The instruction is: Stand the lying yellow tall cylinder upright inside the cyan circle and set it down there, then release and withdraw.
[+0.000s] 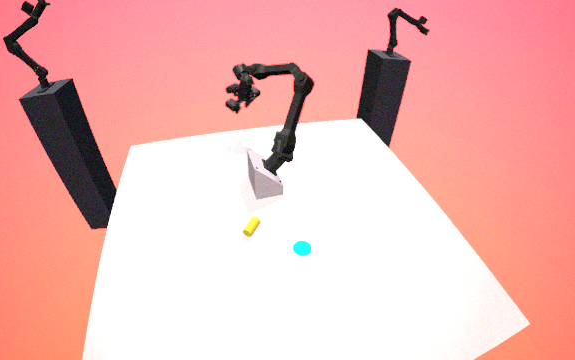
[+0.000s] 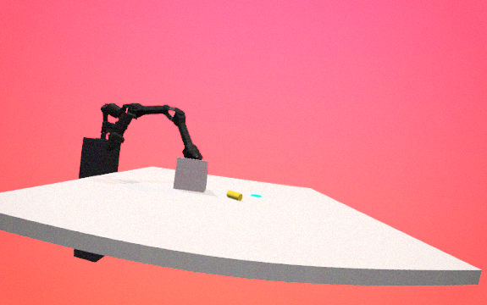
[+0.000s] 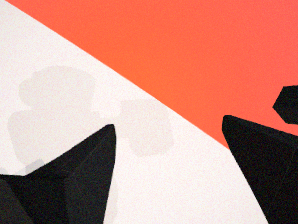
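A yellow cylinder (image 1: 251, 226) (image 2: 234, 195) lies on its side on the white table (image 1: 367, 250) (image 2: 99, 212), in front of the arm's grey base block (image 1: 263, 177) (image 2: 190, 174). A flat cyan circle (image 1: 302, 248) (image 2: 256, 196) is marked on the table a short way from it, with nothing in it. My gripper (image 1: 239, 100) (image 2: 113, 140) (image 3: 170, 127) hangs high in the air behind the base, far from both. Its fingers stand apart with nothing between them. The wrist view shows only the two dark fingers, bare table and its far edge.
Two tall dark pillars (image 1: 67, 150) (image 1: 383, 90) stand beside the table's back corners, each with a small arm on top. One pillar (image 2: 96, 157) shows behind my gripper in the exterior view.
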You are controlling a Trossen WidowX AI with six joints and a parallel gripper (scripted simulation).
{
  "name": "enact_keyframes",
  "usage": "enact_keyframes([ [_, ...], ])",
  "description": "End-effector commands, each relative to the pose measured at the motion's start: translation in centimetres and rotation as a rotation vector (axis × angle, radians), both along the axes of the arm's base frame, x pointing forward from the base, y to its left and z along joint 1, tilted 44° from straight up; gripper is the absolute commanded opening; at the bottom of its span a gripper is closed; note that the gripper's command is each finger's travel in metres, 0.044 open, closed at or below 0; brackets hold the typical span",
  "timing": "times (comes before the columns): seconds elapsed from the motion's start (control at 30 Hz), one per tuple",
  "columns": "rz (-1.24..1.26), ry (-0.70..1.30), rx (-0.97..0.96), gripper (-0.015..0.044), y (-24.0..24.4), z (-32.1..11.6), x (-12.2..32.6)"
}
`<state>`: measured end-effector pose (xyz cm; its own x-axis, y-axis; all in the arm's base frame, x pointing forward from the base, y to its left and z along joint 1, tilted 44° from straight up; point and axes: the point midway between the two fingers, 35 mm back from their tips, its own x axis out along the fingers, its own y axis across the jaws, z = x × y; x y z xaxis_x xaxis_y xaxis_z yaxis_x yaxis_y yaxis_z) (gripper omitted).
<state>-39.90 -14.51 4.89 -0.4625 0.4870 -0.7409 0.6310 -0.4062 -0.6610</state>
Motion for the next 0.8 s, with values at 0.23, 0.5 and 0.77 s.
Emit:
enact_keyframes([
  [0.23,0.322,-0.241,-0.079,0.0309,-12.0,-3.8,10.8],
  [0.5,0.542,-0.43,-0.083,0.0309,-17.5,-5.9,21.0],
  [0.77,0.735,-0.624,-0.04,0.0309,-19.5,-7.4,32.0],
])
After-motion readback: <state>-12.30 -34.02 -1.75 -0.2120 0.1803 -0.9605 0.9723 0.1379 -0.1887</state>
